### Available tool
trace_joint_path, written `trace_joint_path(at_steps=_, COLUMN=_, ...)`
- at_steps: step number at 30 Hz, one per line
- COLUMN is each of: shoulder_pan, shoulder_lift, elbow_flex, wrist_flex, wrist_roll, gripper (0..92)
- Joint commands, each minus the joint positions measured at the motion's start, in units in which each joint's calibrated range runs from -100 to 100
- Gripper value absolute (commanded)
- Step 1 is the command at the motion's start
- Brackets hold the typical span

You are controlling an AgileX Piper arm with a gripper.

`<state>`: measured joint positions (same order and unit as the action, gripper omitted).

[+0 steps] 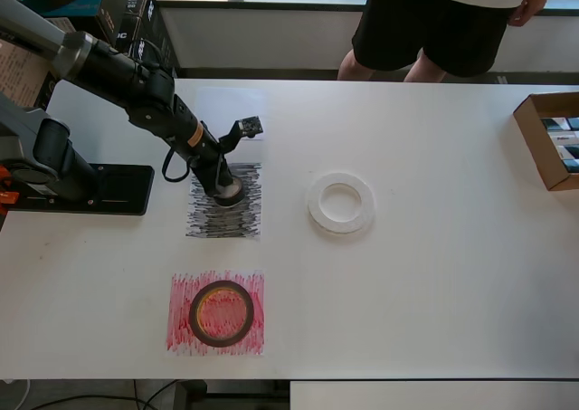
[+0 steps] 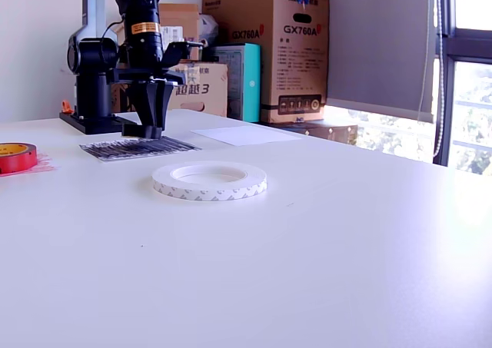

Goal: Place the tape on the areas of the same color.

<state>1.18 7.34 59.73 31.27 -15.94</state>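
Observation:
My gripper [image 1: 224, 185] is low over the black scribbled patch [image 1: 240, 220], with its fingers closed around the small black tape ring [image 1: 231, 193], which sits on the patch's upper part. The exterior view shows the gripper [image 2: 151, 130] down on that patch [image 2: 165, 148]. The dark-red tape roll [image 1: 222, 313] lies on the red scribbled patch [image 1: 181, 338] and shows at the exterior view's left [image 2: 15, 156]. The wide white tape ring [image 1: 340, 202] lies flat on the bare table [image 2: 209, 180], apart from the plain white patch [image 1: 226, 107] [image 2: 246, 135].
The arm's black base plate [image 1: 90, 188] sits at the overhead view's left. An open cardboard box [image 1: 543, 147] is at the table's right edge. A person [image 1: 443, 21] stands behind the table's far edge. Stacked cartons [image 2: 265, 52] stand behind the table.

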Motion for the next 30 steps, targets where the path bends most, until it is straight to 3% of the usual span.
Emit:
trace_joint_path(at_steps=1, shoulder_pan=-0.06, shoulder_lift=-0.52, elbow_flex=0.28, wrist_flex=0.59, wrist_roll=-0.51, gripper=0.0)
trace_joint_path(at_steps=8, shoulder_pan=-0.45, shoulder_lift=-0.52, elbow_flex=0.28, wrist_flex=0.59, wrist_roll=-0.51, gripper=4.4)
trace_joint_path(at_steps=15, shoulder_pan=-0.45, shoulder_lift=-0.61, elbow_flex=0.28, wrist_flex=0.59, wrist_roll=-0.51, gripper=36.0)
trace_joint_path(at_steps=19, shoulder_pan=-0.37, shoulder_lift=-0.61, elbow_flex=0.28, wrist_flex=0.59, wrist_roll=-0.51, gripper=48.0)
trace_joint_path(at_steps=30, shoulder_pan=-0.61, shoulder_lift=-2.48, elbow_flex=-3.26, wrist_flex=0.85, wrist_roll=-0.1, gripper=48.9)
